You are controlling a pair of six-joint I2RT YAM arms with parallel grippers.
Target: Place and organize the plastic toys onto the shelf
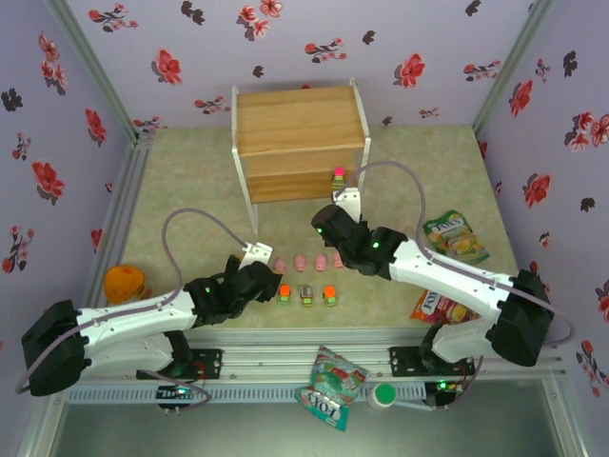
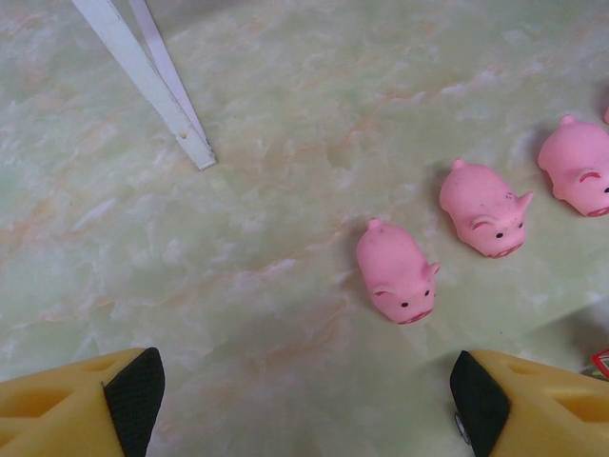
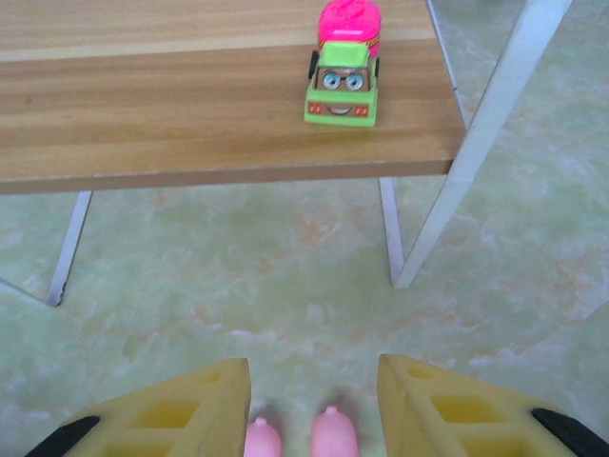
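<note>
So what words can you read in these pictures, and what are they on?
No text reads clearly.
Teal snack bag: big white letters, upside down, too blurred to read.
Red snack bag: print too small.
Green snack bag: print too small.
Pink-topped toy on the shelf: a painted face, no words.

A two-tier light wooden shelf on white metal legs (image 1: 300, 133) stands far centre, a pink-topped green blocky toy (image 1: 338, 177) at its lower board's right end, and nearer, four small pink pig figures (image 1: 301, 261) sit in a row just beyond three green-based blocky toys (image 1: 306, 293).
</note>
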